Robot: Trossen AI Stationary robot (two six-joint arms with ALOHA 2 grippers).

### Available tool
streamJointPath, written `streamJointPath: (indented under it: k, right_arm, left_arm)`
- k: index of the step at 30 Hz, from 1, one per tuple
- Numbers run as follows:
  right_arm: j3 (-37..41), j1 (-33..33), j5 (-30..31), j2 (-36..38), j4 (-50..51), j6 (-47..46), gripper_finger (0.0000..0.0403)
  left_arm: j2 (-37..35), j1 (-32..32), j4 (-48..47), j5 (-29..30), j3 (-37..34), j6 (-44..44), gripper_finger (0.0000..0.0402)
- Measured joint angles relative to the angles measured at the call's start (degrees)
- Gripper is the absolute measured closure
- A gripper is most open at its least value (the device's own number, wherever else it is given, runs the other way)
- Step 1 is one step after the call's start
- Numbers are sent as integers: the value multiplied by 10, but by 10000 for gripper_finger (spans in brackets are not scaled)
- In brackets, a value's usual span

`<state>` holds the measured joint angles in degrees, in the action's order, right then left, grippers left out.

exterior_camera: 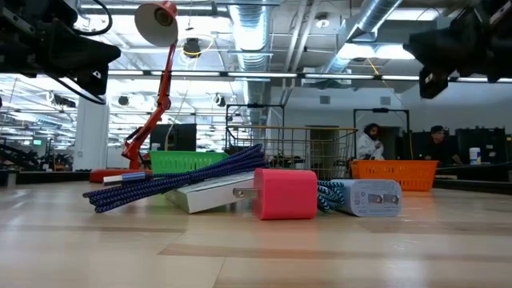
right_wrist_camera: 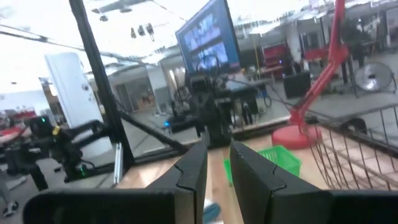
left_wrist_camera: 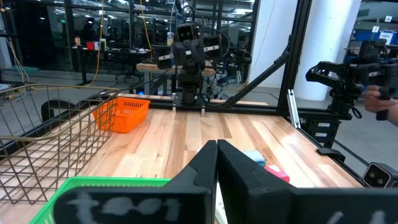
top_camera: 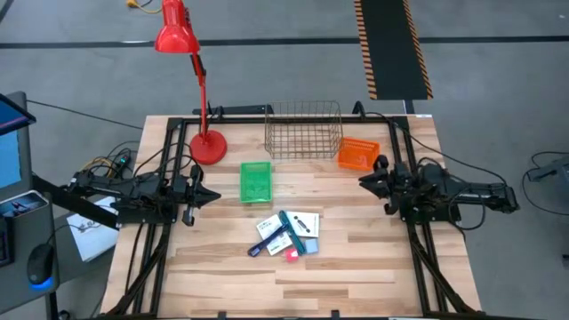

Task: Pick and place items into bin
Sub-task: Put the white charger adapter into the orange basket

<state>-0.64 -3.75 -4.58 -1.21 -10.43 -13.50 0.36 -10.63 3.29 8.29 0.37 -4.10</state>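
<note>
A small heap of items is seen near the middle of the wooden bench (top_camera: 356, 267), well apart from both arms. In the heap, white printed cards (top_camera: 305, 222), a teal braided cable (top_camera: 291, 227), a dark blue braided cable (exterior_camera: 172, 182) and a small pink-red charger block (exterior_camera: 286, 193) lie touching or overlapping one another; a white plug-shaped piece (exterior_camera: 370, 197) lies just beside the pink-red block.

Three containers are set toward the far side of the bench: a green bin (top_camera: 256, 181), a wire basket (top_camera: 303, 130) and an orange basket (top_camera: 358, 154). A red desk lamp (top_camera: 191, 84) stands on its round base beside the green bin.

The left gripper (top_camera: 207, 194) is held above the bench at its left edge, pointing toward the green bin, with its fingers (left_wrist_camera: 205, 171) pressed together and nothing held between them. The right gripper (top_camera: 364, 180) is held at the right edge, near the orange basket, with its fingers (right_wrist_camera: 193, 171) set a narrow gap apart and nothing gripped.

Two people (exterior_camera: 370, 144) are visible in the room behind the bench.
</note>
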Motion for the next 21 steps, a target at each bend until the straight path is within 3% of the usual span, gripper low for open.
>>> streamJointPath:
  k: [8,12,21]
  right_arm:
    - [0,-1,63,0,-38,-50,337]
    - [0,1,63,-2,-47,-60,337]
    - [-24,4,62,-123,-147,12,337]
  left_arm:
    - [0,0,0,0,0,0,401]
    - [0,0,0,0,0,0,401]
    - [0,0,0,0,0,0,402]
